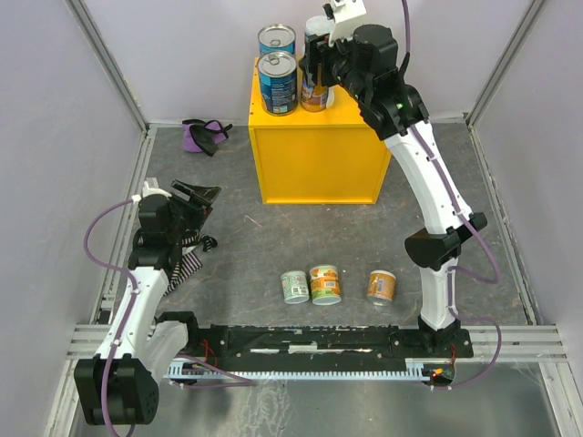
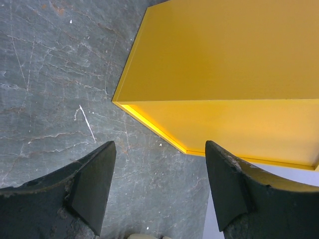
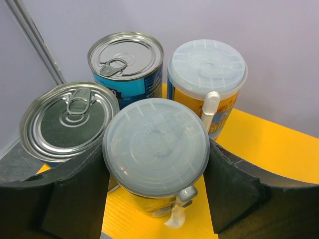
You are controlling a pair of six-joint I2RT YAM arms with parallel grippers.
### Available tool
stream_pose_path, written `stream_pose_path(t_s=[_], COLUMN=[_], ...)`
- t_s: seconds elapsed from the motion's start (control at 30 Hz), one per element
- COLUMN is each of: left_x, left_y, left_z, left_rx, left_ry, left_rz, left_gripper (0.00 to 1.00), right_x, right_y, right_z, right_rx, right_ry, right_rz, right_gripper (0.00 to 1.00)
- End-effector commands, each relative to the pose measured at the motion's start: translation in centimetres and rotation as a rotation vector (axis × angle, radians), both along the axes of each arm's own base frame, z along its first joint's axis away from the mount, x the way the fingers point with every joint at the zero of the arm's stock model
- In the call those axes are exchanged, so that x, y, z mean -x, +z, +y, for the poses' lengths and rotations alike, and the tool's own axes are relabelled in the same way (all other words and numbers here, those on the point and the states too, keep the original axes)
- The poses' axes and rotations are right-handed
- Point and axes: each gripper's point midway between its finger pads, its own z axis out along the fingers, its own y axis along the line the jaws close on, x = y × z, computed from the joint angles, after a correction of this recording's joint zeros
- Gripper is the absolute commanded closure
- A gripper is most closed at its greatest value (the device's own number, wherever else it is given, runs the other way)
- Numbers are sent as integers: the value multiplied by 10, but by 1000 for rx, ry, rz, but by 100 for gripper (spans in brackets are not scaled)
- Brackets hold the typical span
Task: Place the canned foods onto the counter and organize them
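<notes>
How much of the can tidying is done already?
Three cans stand on the yellow counter: two blue cans and a lidded orange can. The right tool grips a fourth can, standing there too. Left on the table: a pale-green can and two short orange cans.

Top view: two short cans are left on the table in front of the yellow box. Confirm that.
Wrong count: three short cans are left on the table in front of the yellow box, a pale-green can, an orange can beside it and another orange can further right. The top view shows it.
</notes>
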Motion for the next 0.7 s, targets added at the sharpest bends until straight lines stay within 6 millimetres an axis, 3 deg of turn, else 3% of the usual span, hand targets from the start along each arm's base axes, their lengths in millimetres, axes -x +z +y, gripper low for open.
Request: stream_pose_path(t_s=[0.0, 0.17, 0.5, 0.67], left_x=[-10, -9, -10, -8], left_y=[25, 20, 22, 21], left_z=[2, 2, 3, 3], left_rx=[-50, -48, -47, -49], left_ry=[-16, -14, -7, -5], left_rz=[-96, -87, -89, -85], left_gripper=[22, 22, 22, 22], right_x=[1, -4, -11, -17], right_y=[61, 58, 44, 38], right_z=[-17, -23, -15, -15], right_rx=[-55, -39, -28, -23], right_ry=[-28, -41, -10, -20], right_rz=[-191, -193, -164, -152], right_gripper=[99, 99, 99, 92])
